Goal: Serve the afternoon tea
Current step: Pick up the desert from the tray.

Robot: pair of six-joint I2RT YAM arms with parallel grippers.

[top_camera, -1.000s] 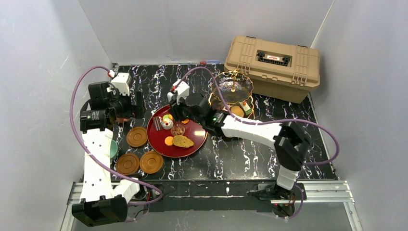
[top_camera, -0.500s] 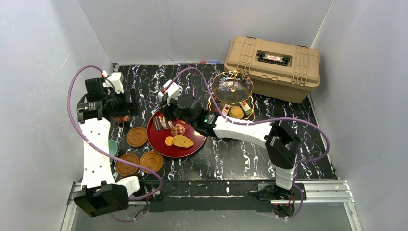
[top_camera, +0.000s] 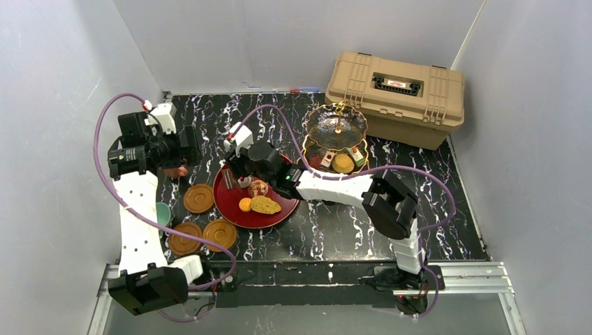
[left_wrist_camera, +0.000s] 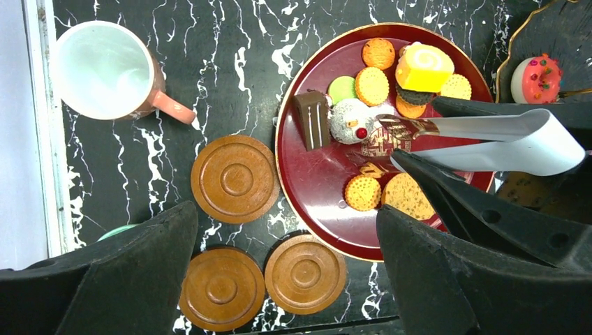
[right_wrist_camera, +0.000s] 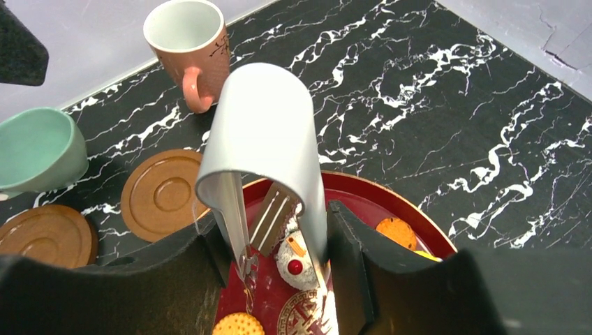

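A red tray (top_camera: pixel 232 209) holds small pastries: a white cake with a red cherry (right_wrist_camera: pixel 297 259), a chocolate slice (right_wrist_camera: pixel 274 220), a yellow roll cake (left_wrist_camera: pixel 424 66) and several biscuits. My right gripper (right_wrist_camera: pixel 279 244) is shut on metal tongs (right_wrist_camera: pixel 269 139). The two blades stand apart on either side of the white cake, over the tray's left part. My left gripper (left_wrist_camera: pixel 286 230) hangs open and empty high above three brown saucers (left_wrist_camera: pixel 236 179). A pinkish cup (left_wrist_camera: pixel 105 68) and a teal cup (right_wrist_camera: pixel 38 150) stand left of the tray. The two-tier stand (top_camera: pixel 337 128) is at the back right with a few cakes on its lower tier.
A tan plastic case (top_camera: pixel 396 98) stands behind the stand at the back right corner. Grey walls close in the table on the left, back and right. Purple cables loop over both arms.
My right arm has swung left over the tray with the tongs, and the blades have spread wider around the white cake. The left gripper has drifted slightly left.
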